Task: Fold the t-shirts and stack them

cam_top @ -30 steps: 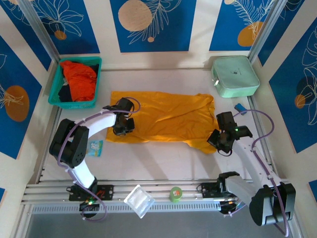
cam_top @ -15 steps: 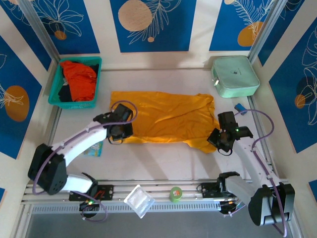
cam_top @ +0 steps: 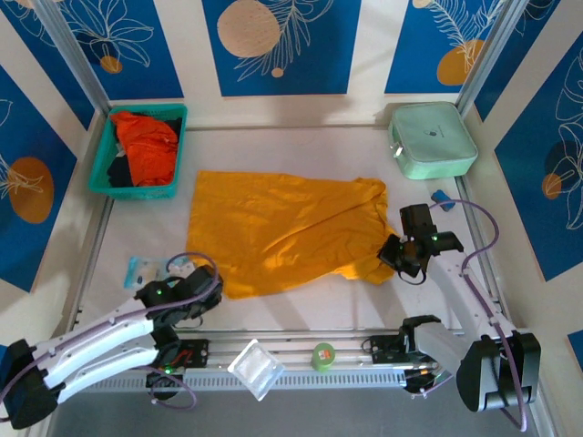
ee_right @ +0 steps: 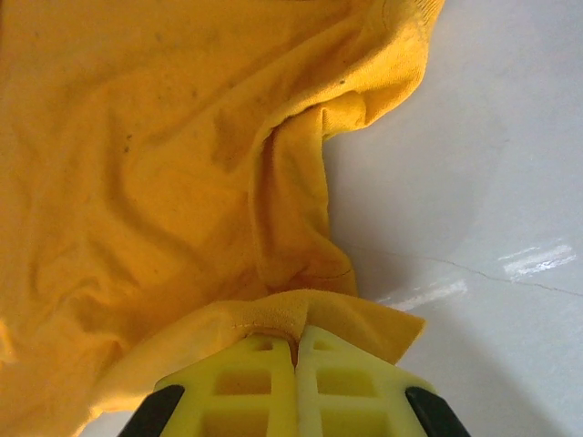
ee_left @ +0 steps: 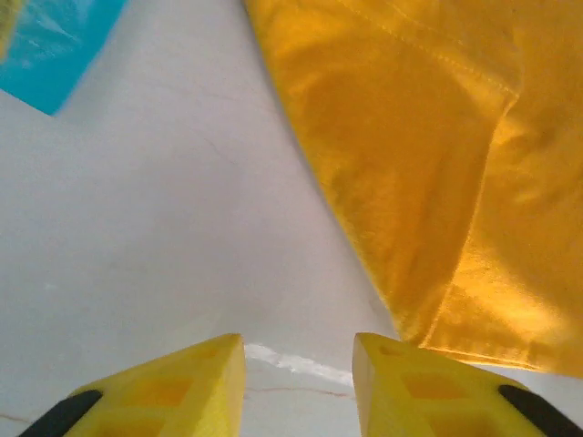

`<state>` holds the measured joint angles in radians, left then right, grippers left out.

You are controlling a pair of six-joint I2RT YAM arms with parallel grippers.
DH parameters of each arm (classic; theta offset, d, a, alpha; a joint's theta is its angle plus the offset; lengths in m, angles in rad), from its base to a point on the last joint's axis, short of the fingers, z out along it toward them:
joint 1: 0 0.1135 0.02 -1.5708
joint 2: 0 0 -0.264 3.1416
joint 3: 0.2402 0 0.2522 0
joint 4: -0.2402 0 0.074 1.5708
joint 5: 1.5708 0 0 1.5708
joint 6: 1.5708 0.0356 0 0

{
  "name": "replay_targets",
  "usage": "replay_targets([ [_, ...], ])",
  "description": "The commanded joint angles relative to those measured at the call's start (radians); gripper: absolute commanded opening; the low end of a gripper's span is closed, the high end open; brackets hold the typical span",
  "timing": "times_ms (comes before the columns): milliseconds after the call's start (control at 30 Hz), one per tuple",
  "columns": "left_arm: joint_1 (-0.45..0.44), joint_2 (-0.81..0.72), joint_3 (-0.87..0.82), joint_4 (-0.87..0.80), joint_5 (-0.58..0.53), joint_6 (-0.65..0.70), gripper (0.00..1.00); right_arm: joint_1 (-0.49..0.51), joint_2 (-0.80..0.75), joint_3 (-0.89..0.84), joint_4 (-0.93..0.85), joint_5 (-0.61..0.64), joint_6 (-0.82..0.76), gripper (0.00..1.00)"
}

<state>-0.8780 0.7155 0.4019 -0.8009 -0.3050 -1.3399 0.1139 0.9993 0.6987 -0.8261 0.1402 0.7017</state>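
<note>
The mustard-yellow t-shirt [cam_top: 282, 228] lies spread across the middle of the table, with its near-left corner [ee_left: 437, 319] drawn toward the front. My left gripper [cam_top: 199, 293] hovers just left of that corner. It is open [ee_left: 298, 369], with bare table between its fingers, and the cloth edge lies beside the right finger. My right gripper [cam_top: 399, 257] is shut on a bunched fold [ee_right: 301, 314] at the shirt's near-right edge, its jaws pressed together [ee_right: 296, 344]. The red-orange t-shirt [cam_top: 148, 144] lies crumpled in the teal basket.
The teal basket [cam_top: 107, 187] stands at the back left and a mint-green box [cam_top: 433, 138] at the back right. A teal packet [cam_top: 141, 269] [ee_left: 55, 41] lies left of my left gripper. A clear plastic tub [cam_top: 255, 369] and a green roll [cam_top: 323, 355] sit on the front rail.
My left arm drew back toward the near edge, dragging the shirt's near-left corner forward and spreading the cloth, then let it go. The right gripper held its place.
</note>
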Motion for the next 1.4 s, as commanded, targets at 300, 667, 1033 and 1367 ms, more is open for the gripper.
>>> replay_targets([
  [300,-0.003,0.531,0.459,-0.056,-0.114,0.314,0.52,-0.002,0.005,-0.004,-0.002,-0.007,-0.009,0.00],
  [667,0.040,0.903,0.586,-0.048,-0.087,0.414,0.49,-0.013,-0.002,-0.008,-0.002,-0.016,-0.012,0.00],
  [1033,0.122,0.952,0.571,0.028,-0.090,0.485,0.41,-0.013,0.010,-0.010,0.004,-0.021,-0.013,0.00],
  [1367,0.141,0.977,0.563,0.054,-0.103,0.487,0.32,-0.014,0.015,-0.010,0.004,-0.019,-0.011,0.00],
])
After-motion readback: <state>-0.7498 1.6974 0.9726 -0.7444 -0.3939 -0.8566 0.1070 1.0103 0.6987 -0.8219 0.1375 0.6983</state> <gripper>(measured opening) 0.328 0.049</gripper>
